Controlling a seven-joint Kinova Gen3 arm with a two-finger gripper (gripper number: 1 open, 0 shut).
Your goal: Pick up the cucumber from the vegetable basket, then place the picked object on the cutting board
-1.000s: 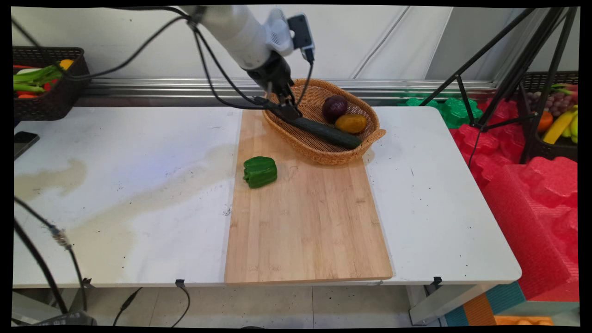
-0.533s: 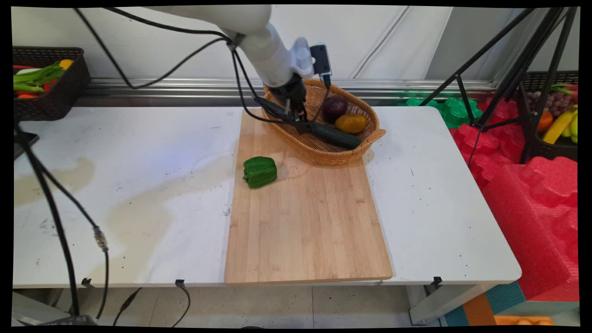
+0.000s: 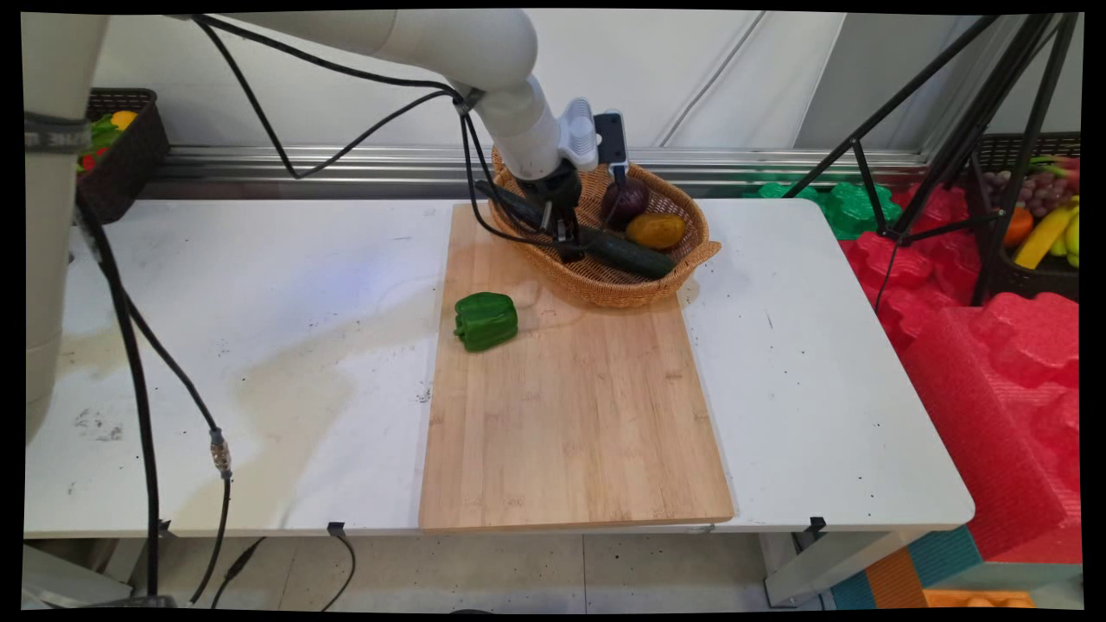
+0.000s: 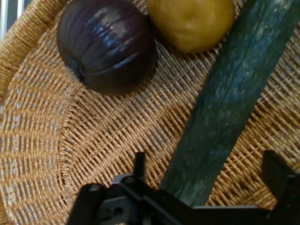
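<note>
In the main view the arm's fingers (image 3: pixel 570 250) reach down inside the wicker basket (image 3: pixel 691 226) at the board's 12 o'clock end, around the middle of the dark cucumber (image 3: pixel 629 253). A purple onion (image 3: pixel 624 200) and a yellow fruit (image 3: pixel 655 231) lie beside it, and a green pepper (image 3: pixel 486 320) sits on the cutting board (image 3: pixel 570 415) at the basket's 7 o'clock, the board lying on the tabletop (image 3: pixel 259 302). In the hand view the fingers (image 4: pixel 139 161) stand spread wide to either side of the cucumber (image 4: pixel 225 103), closed on nothing, with the onion (image 4: pixel 108 44) at 11 o'clock and the fruit (image 4: pixel 192 21) at 12.

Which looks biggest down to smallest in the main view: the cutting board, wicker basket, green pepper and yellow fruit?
1. Cutting board
2. Wicker basket
3. Green pepper
4. Yellow fruit, though it sits farther from the camera, so the gap with the pepper is unsure.
</note>
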